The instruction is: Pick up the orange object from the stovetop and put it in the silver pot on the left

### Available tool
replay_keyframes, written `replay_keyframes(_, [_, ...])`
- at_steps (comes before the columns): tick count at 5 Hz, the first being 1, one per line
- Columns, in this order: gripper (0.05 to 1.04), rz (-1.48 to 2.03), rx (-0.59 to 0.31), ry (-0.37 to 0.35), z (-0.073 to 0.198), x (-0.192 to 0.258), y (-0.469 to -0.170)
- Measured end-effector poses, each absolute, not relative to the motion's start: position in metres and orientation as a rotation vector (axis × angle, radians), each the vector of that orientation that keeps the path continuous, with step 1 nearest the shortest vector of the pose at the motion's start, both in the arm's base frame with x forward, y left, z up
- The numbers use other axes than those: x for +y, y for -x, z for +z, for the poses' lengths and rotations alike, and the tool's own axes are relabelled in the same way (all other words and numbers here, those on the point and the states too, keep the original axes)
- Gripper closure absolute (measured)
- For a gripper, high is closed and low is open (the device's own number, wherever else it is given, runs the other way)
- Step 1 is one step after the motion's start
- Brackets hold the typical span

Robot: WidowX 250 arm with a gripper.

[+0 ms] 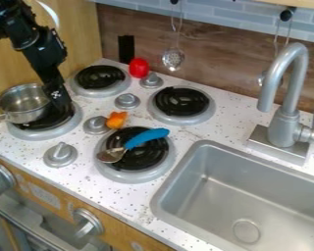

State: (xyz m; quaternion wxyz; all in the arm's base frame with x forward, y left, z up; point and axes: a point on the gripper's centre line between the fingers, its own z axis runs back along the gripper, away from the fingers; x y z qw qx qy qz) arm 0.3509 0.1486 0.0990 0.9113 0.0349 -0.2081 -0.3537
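Observation:
The gripper (60,100) hangs down from the upper left, over the front left burner, right beside the rim of a small metal pot (27,102). The pot stands upright on that burner, its handle pointing left. A spoon with a blue handle (145,138) and metal bowl lies across the front right burner (135,156). An orange object (116,120) sits at that burner's back left edge, against a silver knob (95,125). Behind, a red object (139,67) stands near the wall by another knob (151,80).
Two more burners (100,78) are at the back. A sink (246,201) fills the lower right, with a tall faucet (287,98) behind it. A slotted ladle (173,59) hangs on the back wall. A wooden panel (74,29) bounds the left side.

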Motion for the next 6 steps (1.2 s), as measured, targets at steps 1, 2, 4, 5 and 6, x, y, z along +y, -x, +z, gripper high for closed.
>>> replay_keyframes(1, [0.081,-0.851,-0.425,-0.015,0.088,0.135,-0.370])
replay_keyframes(2, [0.081,-0.972,-0.413,0.009,0.078,0.124,-0.385])
replay_keyframes(4, [0.081,-1.158,-0.340,0.006,0.050,0.108,-0.394])
replay_keyframes(5, [0.081,-1.205,-0.322,0.026,0.039,0.099,-0.395])
replay_keyframes(6, [0.081,-1.240,-0.352,0.012,0.033,0.094,-0.406])
